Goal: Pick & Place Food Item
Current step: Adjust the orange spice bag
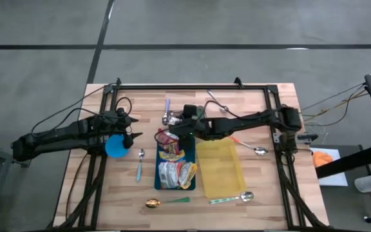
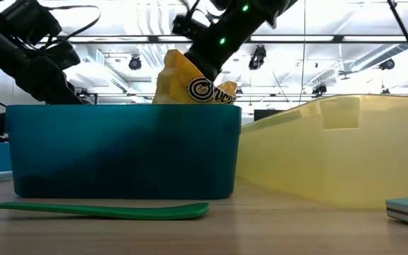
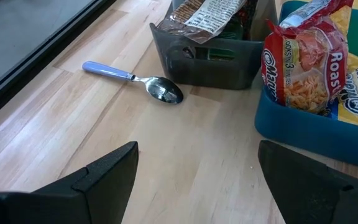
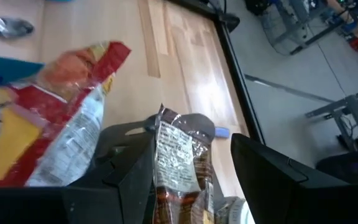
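Brown snack packet upright, long axis vertical, between right gripper fingers, partly open, left gripper wide open, empty

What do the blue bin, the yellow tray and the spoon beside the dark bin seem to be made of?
Blue bin: probably plastic, opaque with a smooth dull sheen. Yellow tray: probably plastic, translucent, light passes through its wall. Spoon: bowl and neck look like polished metal, mirror reflections; the pale blue handle looks plastic.
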